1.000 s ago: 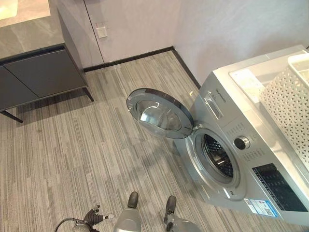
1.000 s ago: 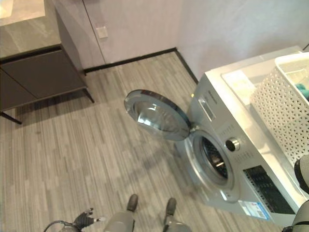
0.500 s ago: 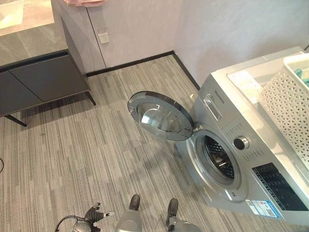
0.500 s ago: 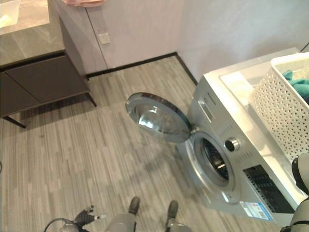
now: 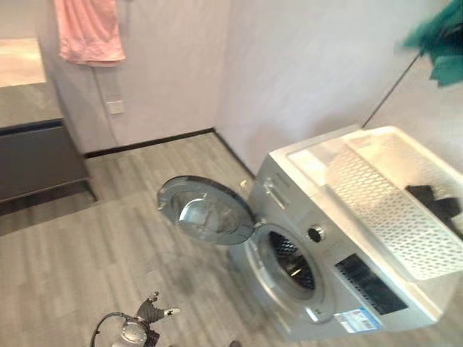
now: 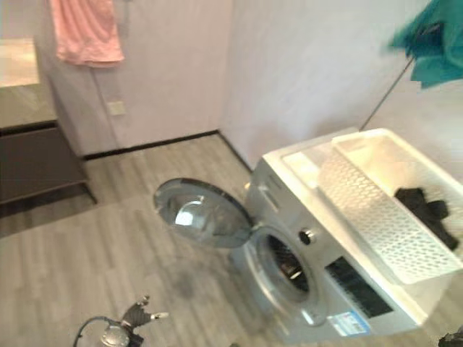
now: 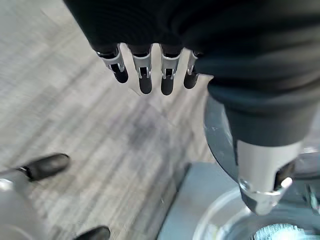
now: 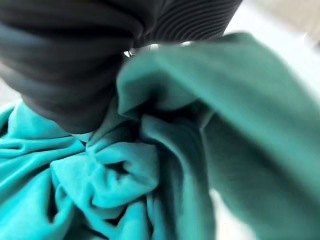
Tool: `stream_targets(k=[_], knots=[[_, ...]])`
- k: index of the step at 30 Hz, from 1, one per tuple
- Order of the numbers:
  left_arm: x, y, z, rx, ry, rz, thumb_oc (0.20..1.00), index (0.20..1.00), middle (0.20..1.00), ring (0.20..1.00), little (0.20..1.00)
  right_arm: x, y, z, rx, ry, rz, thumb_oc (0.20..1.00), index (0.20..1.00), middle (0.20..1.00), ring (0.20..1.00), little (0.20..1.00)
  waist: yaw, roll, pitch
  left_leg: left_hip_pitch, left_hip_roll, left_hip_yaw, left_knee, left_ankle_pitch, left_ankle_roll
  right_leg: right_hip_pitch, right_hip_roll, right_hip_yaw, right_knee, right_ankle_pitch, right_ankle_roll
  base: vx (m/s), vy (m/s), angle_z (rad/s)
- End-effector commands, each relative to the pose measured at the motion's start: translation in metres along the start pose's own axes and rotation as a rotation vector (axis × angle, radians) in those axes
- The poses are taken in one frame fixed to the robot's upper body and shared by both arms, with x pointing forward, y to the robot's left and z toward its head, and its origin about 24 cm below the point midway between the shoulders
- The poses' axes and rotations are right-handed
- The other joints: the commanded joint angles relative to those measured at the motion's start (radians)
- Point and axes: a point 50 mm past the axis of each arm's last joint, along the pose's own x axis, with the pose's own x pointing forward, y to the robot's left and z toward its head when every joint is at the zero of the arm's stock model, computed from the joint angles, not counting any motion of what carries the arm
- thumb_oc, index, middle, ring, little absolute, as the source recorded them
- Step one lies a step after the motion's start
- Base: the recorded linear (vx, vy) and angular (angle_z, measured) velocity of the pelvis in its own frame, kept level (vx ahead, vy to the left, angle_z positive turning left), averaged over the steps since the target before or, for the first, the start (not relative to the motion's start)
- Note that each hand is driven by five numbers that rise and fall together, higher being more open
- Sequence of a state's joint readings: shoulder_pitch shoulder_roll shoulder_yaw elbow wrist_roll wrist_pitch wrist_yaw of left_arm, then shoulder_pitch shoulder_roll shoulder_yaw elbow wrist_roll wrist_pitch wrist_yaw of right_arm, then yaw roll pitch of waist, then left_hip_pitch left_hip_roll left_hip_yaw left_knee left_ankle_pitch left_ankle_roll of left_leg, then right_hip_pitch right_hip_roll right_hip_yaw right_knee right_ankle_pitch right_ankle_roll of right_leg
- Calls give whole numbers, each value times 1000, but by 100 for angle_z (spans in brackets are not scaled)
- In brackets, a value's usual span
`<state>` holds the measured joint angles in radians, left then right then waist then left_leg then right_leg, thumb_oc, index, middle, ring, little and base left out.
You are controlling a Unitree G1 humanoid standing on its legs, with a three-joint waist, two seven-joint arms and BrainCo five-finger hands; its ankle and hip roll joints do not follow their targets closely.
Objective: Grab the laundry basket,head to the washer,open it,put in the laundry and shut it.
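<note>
Low at the near edge of the floor (image 5: 87, 260), the left hand (image 5: 148, 318) hangs with its fingers (image 7: 145, 75) straight and relaxed, holding nothing. Past its fingertips, in its own wrist view, lies the striped grey floor, and beside its thumb (image 7: 262, 170) shows the rim of the round washer door (image 7: 215, 135).

Beyond that hand and to its right, the washer door (image 5: 206, 212) stands swung wide open over the floor, hinged at the side toward the machine. Just past it is the silver washer (image 5: 318, 289), its dark drum opening (image 5: 291, 262) facing out into the room, a knob (image 5: 315, 233) and a dark panel (image 5: 365, 275) further along its front.

On top of the washer rests the white laundry basket (image 5: 376, 210), with a dark garment (image 5: 434, 204) lying inside at its far right end.

High above the basket, at the upper right, a teal cloth (image 6: 427, 43) hangs in the air. In the right wrist view the same teal cloth (image 8: 165, 165) is bunched in folds right against the dark cover of the right hand (image 8: 75, 65); the fingers are buried in the fabric, closed on it.

Farthest from the left hand, a dark cabinet (image 5: 32, 163) stands against the wall (image 5: 289, 79), and a pink towel (image 5: 88, 32) hangs above it.
</note>
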<state>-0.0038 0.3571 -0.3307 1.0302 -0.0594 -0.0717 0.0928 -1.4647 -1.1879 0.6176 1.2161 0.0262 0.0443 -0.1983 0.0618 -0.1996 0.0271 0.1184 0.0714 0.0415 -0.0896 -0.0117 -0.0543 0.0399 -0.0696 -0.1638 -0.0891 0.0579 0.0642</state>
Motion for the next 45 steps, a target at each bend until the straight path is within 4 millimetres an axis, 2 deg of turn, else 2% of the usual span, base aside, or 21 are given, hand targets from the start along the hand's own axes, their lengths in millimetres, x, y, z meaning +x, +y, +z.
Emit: stream_targets(k=[1,15,16,18,22,27,31,36,37,40,41,45], knots=[[-3,4,-14,49,29,9,1000,1000,1000,1000,1000,2,-17,-3,-30,11,-50,200,200,200,200,200,34,40,27,-52,62,-46,54,-64,-7,5,-125,-11,134,-58,109,-9,28,-28],[-2,0,-9,34,15,8,1000,1000,1000,1000,1000,-1,-25,13,-7,-119,-106,200,200,200,200,200,3,50,15,-36,50,-40,53,-75,1,7,-137,-2,140,-55,112,-6,12,-1],[-2,-5,-7,29,10,-2,1000,1000,1000,1000,1000,-8,-26,30,12,-226,-143,200,200,200,200,200,-12,62,11,-28,48,-33,48,-79,5,8,-141,1,140,-56,112,-20,34,-5],[-2,-7,-6,37,7,-9,1000,1000,1000,1000,1000,-12,-24,32,18,-257,-152,200,200,200,200,200,-18,67,10,-26,47,-31,45,-80,6,9,-141,3,139,-56,112,-23,38,-5],[-1,-10,9,75,-63,-37,1000,1000,1000,1000,1000,-29,-26,32,46,-356,-215,200,200,200,200,200,-42,82,10,-22,38,-18,45,-80,14,-1,-149,15,139,-41,115,-45,51,-2],[-2,1,34,138,-181,-47,1000,1000,1000,1000,1000,-54,-22,27,77,-450,-225,200,200,200,200,200,-62,89,9,1,24,4,35,-96,29,-15,-160,43,148,-31,130,-39,81,-12],[-7,10,56,211,-297,-52,1000,1000,1000,1000,1000,-74,-18,41,126,-574,-205,200,200,200,200,200,-87,103,17,20,-3,31,32,-104,49,-46,-176,87,163,3,145,-68,125,-31],[-14,17,67,258,-375,-42,1000,1000,1000,1000,1000,-108,-15,54,172,-723,-215,200,200,200,200,200,-109,114,24,59,-43,75,27,-136,82,-81,-195,155,196,46,171,-44,133,-44],[-15,20,71,251,-395,-28,1000,1000,1000,1000,1000,-118,-16,58,205,-768,-229,200,200,200,200,200,-126,121,27,68,-54,91,29,-145,90,-92,-202,164,201,70,179,-15,117,-43],[-18,24,73,259,-416,-23,1000,1000,1000,1000,1000,-127,-18,55,237,-782,-224,200,200,200,200,200,-129,118,25,74,-63,114,33,-154,97,-98,-209,170,196,84,184,-33,81,-43],[-19,27,73,260,-422,-19,1000,1000,1000,1000,1000,-136,-16,55,284,-808,-199,200,200,200,200,200,-148,123,23,80,-69,131,36,-161,102,-104,-212,173,193,96,188,-24,77,-42],[-23,36,75,262,-443,1,1000,1000,1000,1000,1000,-150,-7,42,340,-798,-117,200,200,200,200,200,-166,124,20,91,-77,159,36,-169,110,-117,-210,194,190,119,195,-19,53,-36]])
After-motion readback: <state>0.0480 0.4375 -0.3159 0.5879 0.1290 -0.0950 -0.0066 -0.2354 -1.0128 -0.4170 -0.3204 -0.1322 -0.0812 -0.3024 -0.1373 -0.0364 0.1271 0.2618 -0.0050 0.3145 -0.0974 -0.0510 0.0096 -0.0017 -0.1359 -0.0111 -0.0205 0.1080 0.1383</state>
